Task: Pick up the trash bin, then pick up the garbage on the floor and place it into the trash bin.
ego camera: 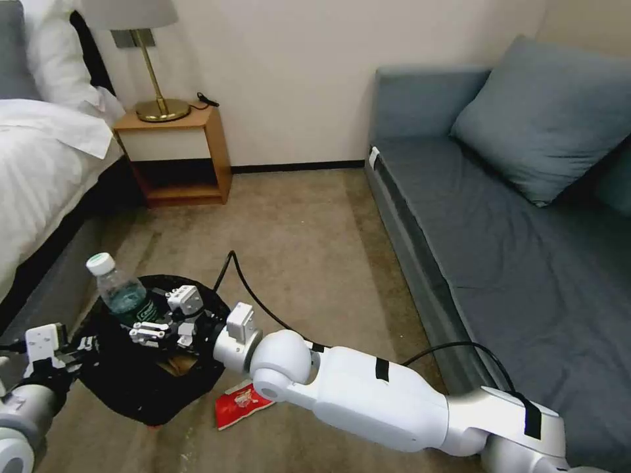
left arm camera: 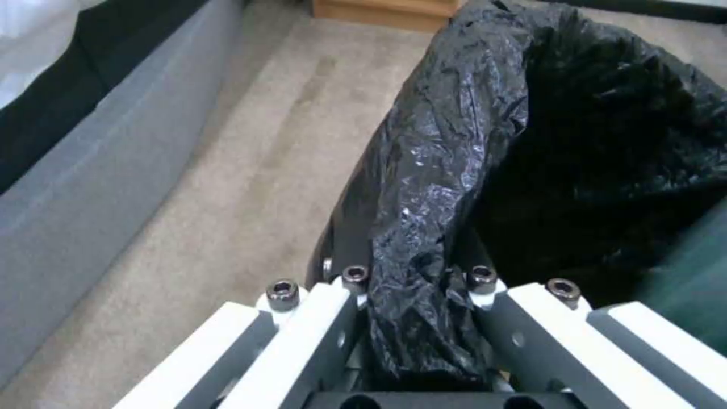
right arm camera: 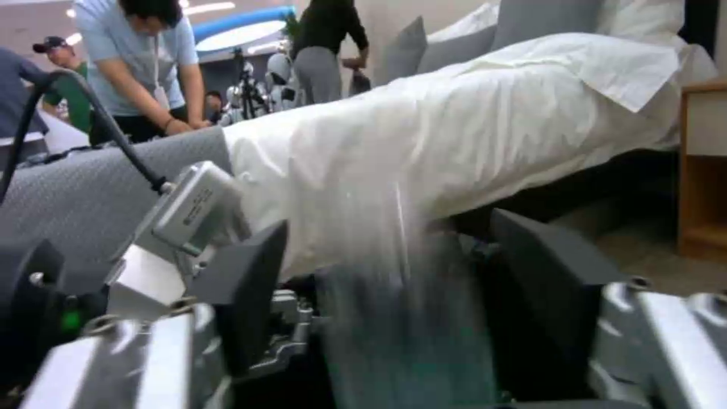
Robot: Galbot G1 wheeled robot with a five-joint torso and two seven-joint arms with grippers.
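Observation:
The trash bin (ego camera: pixel 148 387), wrapped in its crinkly black bag (left arm camera: pixel 454 142), sits low at my left. My left gripper (ego camera: pixel 80 346) is shut on its near rim, one finger on each side of the bagged edge (left arm camera: pixel 413 278). Over the bin's mouth my right gripper (ego camera: pixel 161 318) is opening around the lower part of a clear bottle with a green label (ego camera: pixel 121 292), which tilts up with its white cap on top. In the right wrist view the bottle (right arm camera: pixel 401 318) stands between the dark fingers (right arm camera: pixel 246 284). A red snack packet (ego camera: pixel 240 404) lies on the carpet beside the bin, under my right forearm.
A bed with white linen (ego camera: pixel 39 171) and its grey base (left arm camera: pixel 83 187) run close along the left. A wooden nightstand (ego camera: pixel 177 157) with a brass lamp stands at the back. A grey sofa (ego camera: pixel 499 236) fills the right. Open carpet (ego camera: pixel 302 249) lies between them.

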